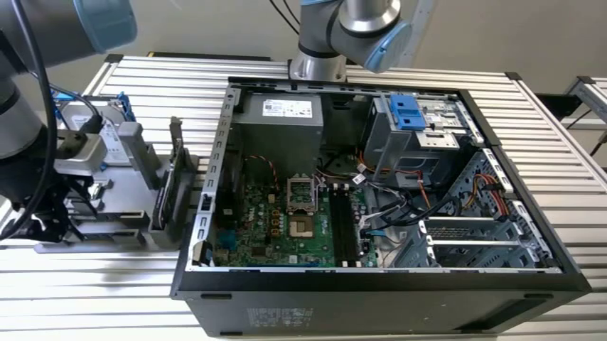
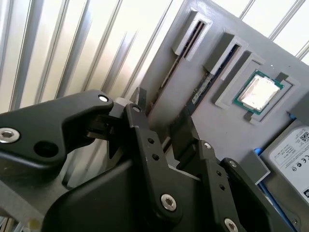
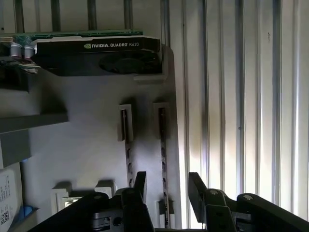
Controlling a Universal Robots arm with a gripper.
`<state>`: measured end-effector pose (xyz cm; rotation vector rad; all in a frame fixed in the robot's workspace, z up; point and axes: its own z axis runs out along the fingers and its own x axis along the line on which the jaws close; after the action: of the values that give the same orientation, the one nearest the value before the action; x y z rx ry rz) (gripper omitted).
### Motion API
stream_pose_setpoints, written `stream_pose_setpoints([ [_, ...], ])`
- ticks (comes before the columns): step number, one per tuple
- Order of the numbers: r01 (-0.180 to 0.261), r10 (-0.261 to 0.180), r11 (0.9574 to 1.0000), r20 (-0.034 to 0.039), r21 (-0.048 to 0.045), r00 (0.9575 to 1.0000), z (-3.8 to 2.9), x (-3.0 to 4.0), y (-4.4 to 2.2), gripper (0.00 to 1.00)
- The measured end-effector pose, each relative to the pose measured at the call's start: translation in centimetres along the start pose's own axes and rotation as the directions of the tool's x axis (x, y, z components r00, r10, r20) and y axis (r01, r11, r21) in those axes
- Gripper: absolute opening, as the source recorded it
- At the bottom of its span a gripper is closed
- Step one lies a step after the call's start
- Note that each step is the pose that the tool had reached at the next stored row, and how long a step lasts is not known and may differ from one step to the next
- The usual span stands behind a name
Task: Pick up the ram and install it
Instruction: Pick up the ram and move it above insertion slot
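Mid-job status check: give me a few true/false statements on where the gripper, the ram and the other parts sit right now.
1. The gripper is open above the gray parts tray. True.
2. The ram stick is seated in the motherboard. False: it stands in a tray holder, in line with the gap between the gripper's fingers.
3. The processor chip lies in its recess on the tray. True.
4. The gripper holds the graphics card. False: the card rests on the tray, apart from the gripper.
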<state>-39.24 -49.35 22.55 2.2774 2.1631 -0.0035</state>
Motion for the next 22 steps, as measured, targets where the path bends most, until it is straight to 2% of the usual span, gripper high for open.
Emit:
stream_pose_setpoints([
  [6,0.000,0.000,1.0000,-0.0002,0.0002,1.0000,0.71,-0.36,0.02,1.00],
  [12,0.000,0.000,1.0000,0.0000,0.0004,1.0000,1.54,-0.41,0.03,1.00],
  [22,0.000,0.000,1.0000,0.0000,0.0008,1.0000,2.65,0.01,0.07,1.00],
])
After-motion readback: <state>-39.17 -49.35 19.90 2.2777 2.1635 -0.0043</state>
